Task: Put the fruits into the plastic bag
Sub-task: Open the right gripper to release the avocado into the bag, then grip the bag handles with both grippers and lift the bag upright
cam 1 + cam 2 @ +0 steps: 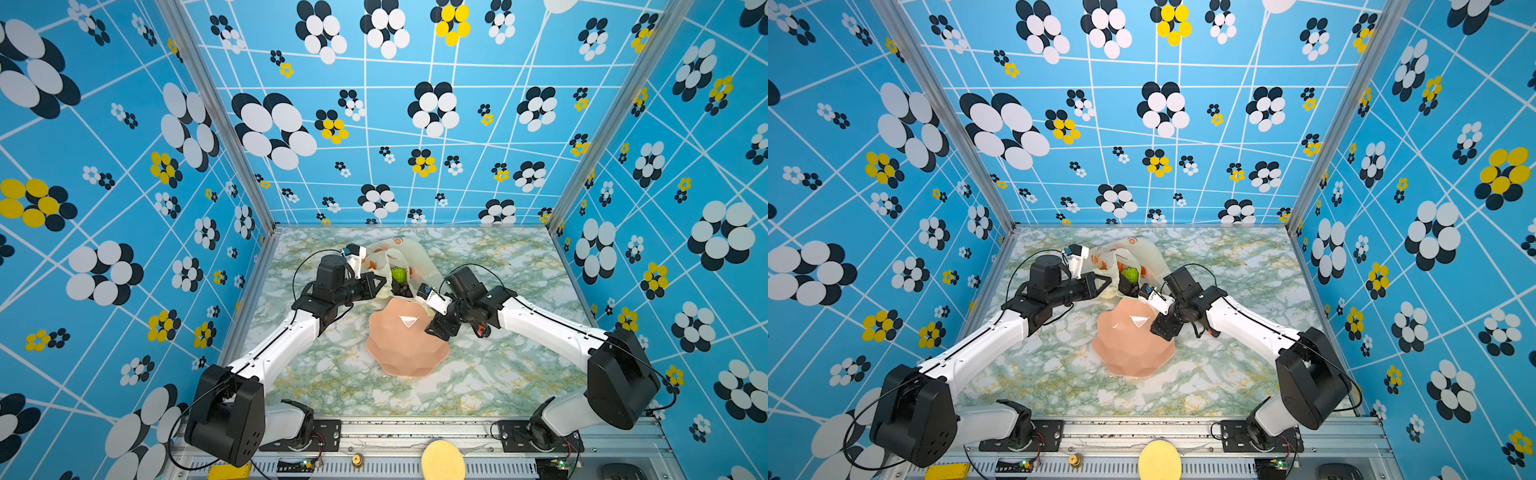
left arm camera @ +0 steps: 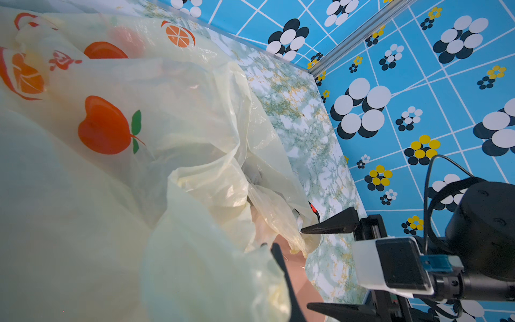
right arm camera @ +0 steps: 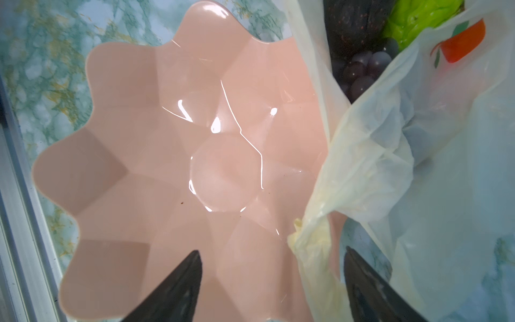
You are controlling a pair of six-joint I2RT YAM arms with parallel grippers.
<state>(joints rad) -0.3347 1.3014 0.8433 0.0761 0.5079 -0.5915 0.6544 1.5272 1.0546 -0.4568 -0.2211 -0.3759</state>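
pink dish (image 1: 390,365) bare of fruit | right gripper (image 3: 272,251) jaws wide astride plastic bag (image 3: 370,167) twisted rim at dish edge | left gripper (image 1: 380,286) pinched shut on bag | fruits (image 1: 399,275) inside mouth | risk: tugging film could spill them, drag dish

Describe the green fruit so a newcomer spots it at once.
Just beyond the pink dish on the marble table lies a cream plastic bag. In its open mouth sits the bumpy fruit: the only bright green thing, beside dark grapes and a rough black fruit.
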